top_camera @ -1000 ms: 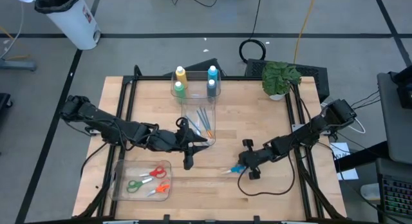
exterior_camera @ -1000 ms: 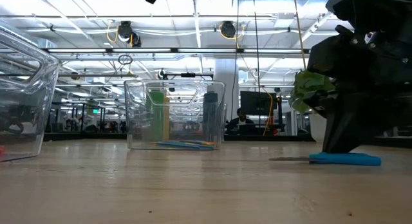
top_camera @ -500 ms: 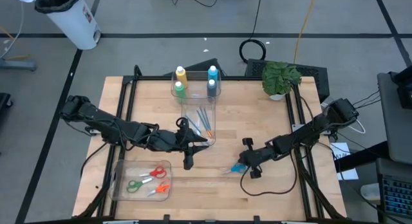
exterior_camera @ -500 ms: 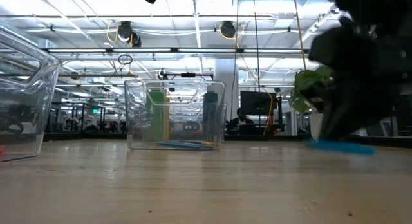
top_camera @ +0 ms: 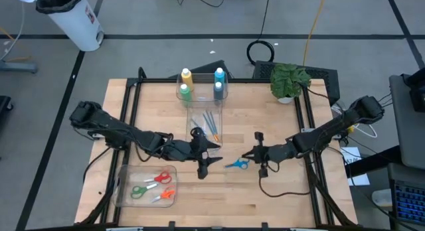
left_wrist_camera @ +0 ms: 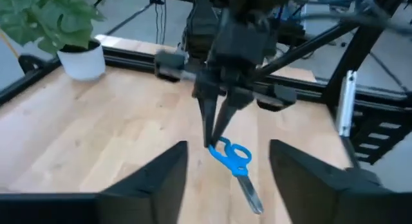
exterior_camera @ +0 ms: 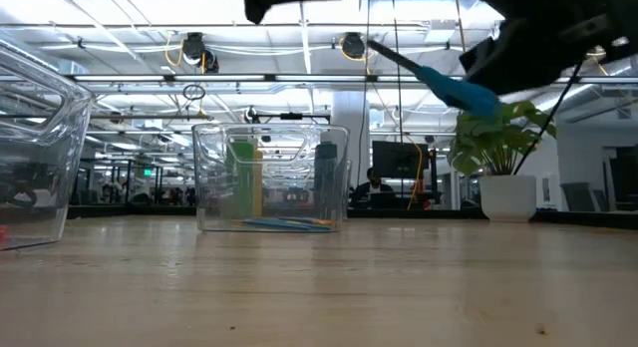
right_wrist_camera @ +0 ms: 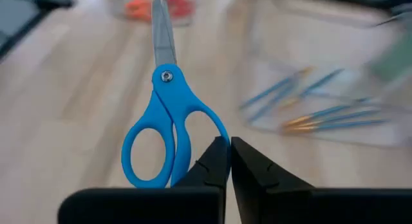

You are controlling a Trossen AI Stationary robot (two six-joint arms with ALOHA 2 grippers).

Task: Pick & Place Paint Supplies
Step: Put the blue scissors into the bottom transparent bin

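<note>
Scissors (top_camera: 235,164) with blue handles hang in the air above the middle of the table (top_camera: 279,191), pinched by one handle loop in the right gripper (top_camera: 247,158), whose fingers are pressed together on the plastic; the blades point toward the left arm (in the low view the pair shows raised well clear of the wood, tilted, with the blades higher than the handles). The left gripper (top_camera: 211,153) sits just across from it, near the blade tips, with its fingers spread apart and nothing between them. Behind the two grippers stands a clear bin (top_camera: 204,110) that holds the paint bottles: the yellow bottle (top_camera: 186,76) and green bottle (top_camera: 184,91) stand in it beside the light blue bottle (top_camera: 219,75) and grey-blue bottle (top_camera: 218,89), all upright with white caps, and the brushes (top_camera: 208,123) lie flat in a separate clear bin just in front of it. Another clear tray (top_camera: 123,175) sits at the near left corner of the table with red, green and orange scissors (top_camera: 154,186) lying in it. A potted plant (top_camera: 289,80) stands at the far right corner.
</note>
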